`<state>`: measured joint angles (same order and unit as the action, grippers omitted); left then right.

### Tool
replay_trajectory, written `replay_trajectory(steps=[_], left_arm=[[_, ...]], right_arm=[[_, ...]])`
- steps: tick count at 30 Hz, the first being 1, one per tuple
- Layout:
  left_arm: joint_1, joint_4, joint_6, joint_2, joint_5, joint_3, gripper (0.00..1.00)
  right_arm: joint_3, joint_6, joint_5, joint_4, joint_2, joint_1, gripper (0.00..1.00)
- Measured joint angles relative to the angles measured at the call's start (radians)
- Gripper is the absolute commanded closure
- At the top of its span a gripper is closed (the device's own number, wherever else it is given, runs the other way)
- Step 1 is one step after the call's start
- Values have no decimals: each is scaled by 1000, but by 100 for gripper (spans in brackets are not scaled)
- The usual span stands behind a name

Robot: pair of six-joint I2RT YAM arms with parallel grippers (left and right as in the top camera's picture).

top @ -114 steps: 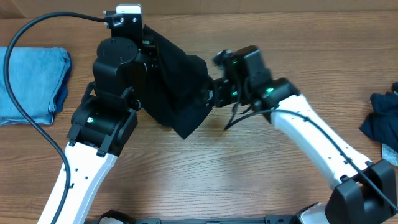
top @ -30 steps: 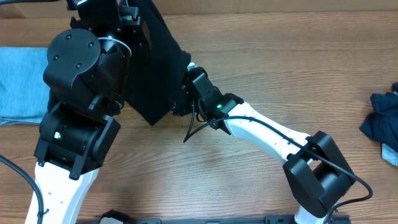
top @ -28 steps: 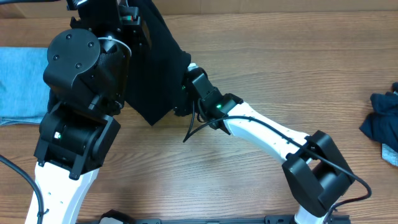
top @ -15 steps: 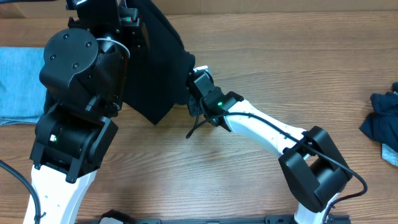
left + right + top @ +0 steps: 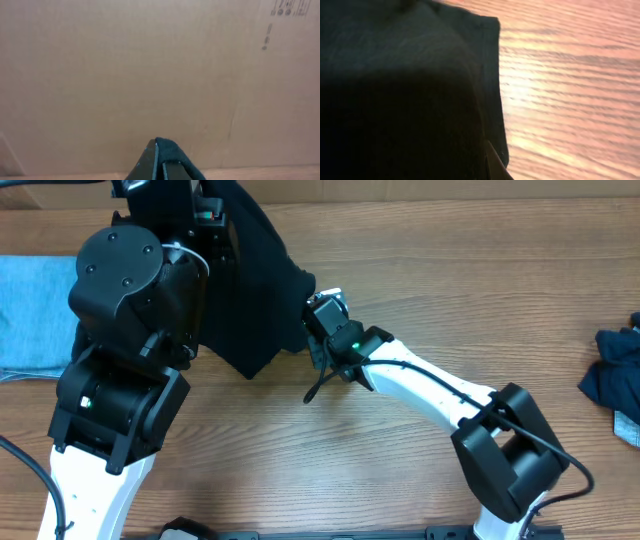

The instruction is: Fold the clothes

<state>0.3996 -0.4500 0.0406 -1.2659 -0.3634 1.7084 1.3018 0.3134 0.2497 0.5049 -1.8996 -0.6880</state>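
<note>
The black T-shirt [image 5: 255,290] was held off the table [image 5: 450,270] at about 11 o'clock in the overhead view, hanging in a narrow bunch. The left gripper [image 5: 159,162] was seen pressed together on a fold of it. The right gripper [image 5: 312,320] was pressed together at the shirt's 3 o'clock edge, and by appearance the hem [image 5: 492,75] was pinched, though the bite itself was hidden by fabric.

A slip was judged the chief risk. If only the hem's very edge had been caught, any pull to spread the shirt could draw it free. A bunched layer could also be gripped along with the hem, so that the shirt would open twisted. A snag on the bulky left arm [image 5: 130,290], against which the cloth hung, was thought possible.

Little room was left at 12 o'clock, where the cardboard wall [image 5: 150,65] stood close. At 9 o'clock the light blue denim garment [image 5: 30,310] lay at the table's edge, and at 3 o'clock the dark navy garment [image 5: 612,380]. Bare wood was seen between 1 and 5 o'clock, well apart from both.
</note>
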Motion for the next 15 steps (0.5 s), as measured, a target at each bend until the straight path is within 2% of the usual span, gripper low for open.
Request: replay_trajectory(steps=[7, 15], left_arm=[[0, -60, -19, 0, -53, 0, 96], [-1, -158, -21, -8, -105, 3, 95]], right_arm=[[0, -4, -90, 45, 188, 131, 96], [1, -92, -195, 110, 443, 323, 96]])
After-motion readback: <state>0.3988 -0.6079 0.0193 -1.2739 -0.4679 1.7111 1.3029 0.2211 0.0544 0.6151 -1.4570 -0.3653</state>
